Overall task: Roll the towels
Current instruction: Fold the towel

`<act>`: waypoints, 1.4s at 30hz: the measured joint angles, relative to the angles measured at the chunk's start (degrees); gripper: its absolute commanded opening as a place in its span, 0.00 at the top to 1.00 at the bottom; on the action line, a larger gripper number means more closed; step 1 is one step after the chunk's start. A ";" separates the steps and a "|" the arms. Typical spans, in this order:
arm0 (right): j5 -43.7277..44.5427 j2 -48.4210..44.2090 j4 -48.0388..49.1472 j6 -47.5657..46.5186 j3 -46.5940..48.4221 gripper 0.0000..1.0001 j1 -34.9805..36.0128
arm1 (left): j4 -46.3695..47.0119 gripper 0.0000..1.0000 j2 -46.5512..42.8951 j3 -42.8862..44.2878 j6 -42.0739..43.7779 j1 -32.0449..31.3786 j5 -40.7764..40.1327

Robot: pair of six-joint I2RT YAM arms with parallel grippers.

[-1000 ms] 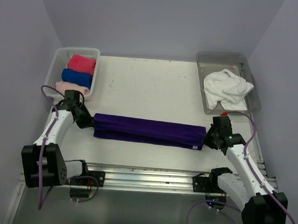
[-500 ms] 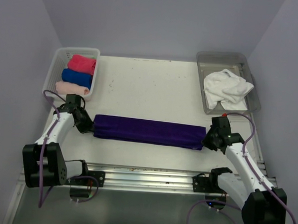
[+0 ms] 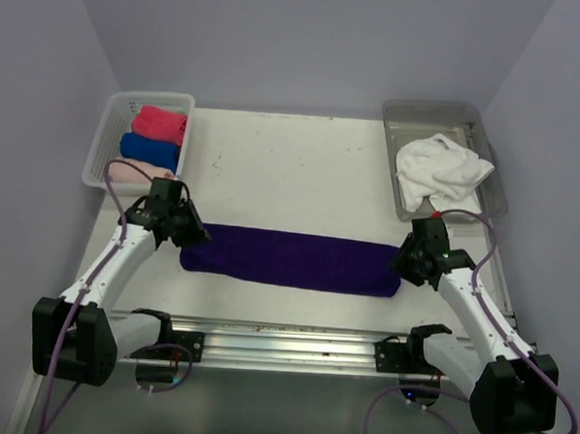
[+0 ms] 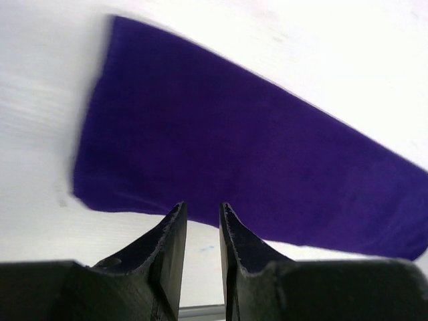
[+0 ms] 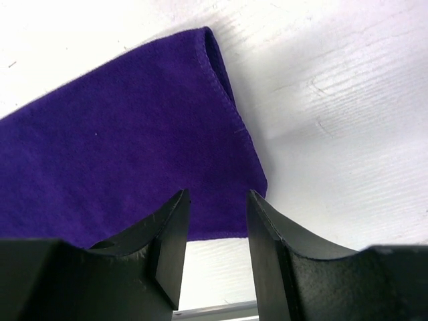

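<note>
A purple towel (image 3: 288,259), folded into a long strip, lies flat across the near part of the white table. My left gripper (image 3: 194,233) hovers over its left end. In the left wrist view the left gripper (image 4: 202,212) stands slightly open, with bare table in the gap and the purple towel (image 4: 234,147) just beyond the tips. My right gripper (image 3: 404,265) is at the towel's right end. The right wrist view shows the right gripper (image 5: 217,197) open wider over the purple towel's (image 5: 134,134) hemmed corner, holding nothing.
A white basket (image 3: 150,97) at the back left holds a red roll (image 3: 160,123), a blue roll (image 3: 150,149) and a pale pink roll (image 3: 127,170). A clear bin (image 3: 432,108) at the back right holds a crumpled white towel (image 3: 440,171). A metal rail (image 3: 284,333) runs along the front edge.
Both grippers were shut on the towel's ends and have opened, letting it go. The towel has settled flat. The left arm has swung right over the towel's left end.
</note>
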 measured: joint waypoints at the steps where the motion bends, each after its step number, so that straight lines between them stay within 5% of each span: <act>1: 0.02 0.76 0.31 -0.24 0.39 0.57 0.00 | 0.11 0.73 0.20 1.01 -0.57 -3.10 -0.44; 4: 0.22 3.19 1.16 -1.11 0.92 0.58 0.00 | 0.50 0.73 1.84 3.26 -0.63 -7.13 -1.68; 17: 0.20 6.88 2.67 -2.56 1.07 0.60 0.00 | 3.10 0.79 14.53 0.57 0.33 -5.95 -4.90; 26: -0.52 7.54 3.98 -3.65 0.79 0.49 0.00 | 4.42 0.80 18.10 -0.07 0.94 -4.63 -4.09; 42: -1.92 13.66 8.68 -4.22 -1.92 0.59 -0.02 | 4.39 0.82 20.06 1.20 1.03 -4.26 -2.80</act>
